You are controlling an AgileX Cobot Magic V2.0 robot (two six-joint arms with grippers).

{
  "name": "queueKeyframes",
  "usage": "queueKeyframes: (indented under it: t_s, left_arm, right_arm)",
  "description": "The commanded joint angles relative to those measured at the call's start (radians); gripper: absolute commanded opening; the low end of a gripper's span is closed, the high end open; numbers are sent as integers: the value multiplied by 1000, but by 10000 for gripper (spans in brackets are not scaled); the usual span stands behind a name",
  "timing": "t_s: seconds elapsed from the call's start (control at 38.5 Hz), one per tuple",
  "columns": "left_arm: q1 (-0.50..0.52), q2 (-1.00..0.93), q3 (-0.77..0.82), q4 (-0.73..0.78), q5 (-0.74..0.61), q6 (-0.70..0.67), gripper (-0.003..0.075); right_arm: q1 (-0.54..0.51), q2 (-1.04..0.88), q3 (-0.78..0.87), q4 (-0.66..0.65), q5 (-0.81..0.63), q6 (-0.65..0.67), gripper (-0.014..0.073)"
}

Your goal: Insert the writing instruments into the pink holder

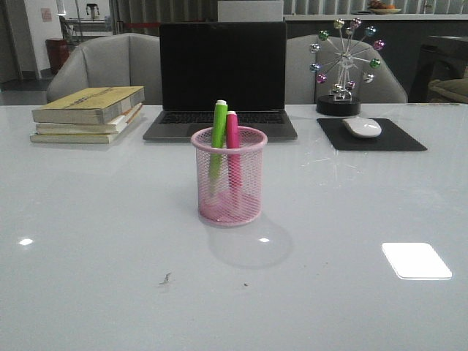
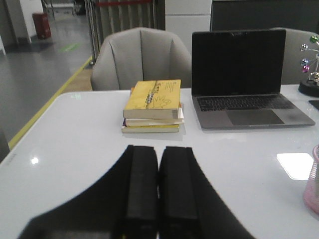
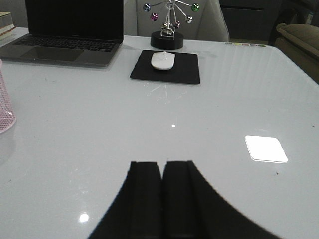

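Already both highlighters, green highlighter [image 1: 219, 139] and pink highlighter [image 1: 232, 146], stand inside the pink mesh holder [image 1: 229, 208] at frame center on the tabletop [image 1: 88, 219]. Left gripper [image 2: 158, 199] and right gripper [image 3: 161, 199]: jaws closed together, holding nothing. Laptop [image 1: 223, 80] sits behind the holder.

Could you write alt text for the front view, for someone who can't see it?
A pink mesh pen cup on a white table holds a green highlighter and a pink highlighter. Behind: open laptop, stacked books, mouse.
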Motion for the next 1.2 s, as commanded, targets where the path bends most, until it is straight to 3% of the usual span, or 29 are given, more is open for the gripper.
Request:
queueKeyframes:
  t_s: [0.0, 0.21, 0.62, 1.17]
  left_arm:
    - [-7, -89, 34, 14, -126, -2, 100]
    - [-7, -245, 164, 14, -152, -2, 100]
    - [-7, -241, 329, 16, -175, -2, 99]
    - [-7, -241, 332, 16, -127, -2, 99]
  right_arm:
    - [-5, -13, 2, 0, -84, -4, 57]
    - [-5, -13, 2, 0, -84, -4, 57]
    - [-5, -13, 2, 0, -84, -4, 57]
    - [-5, -13, 2, 0, -84, -4, 57]
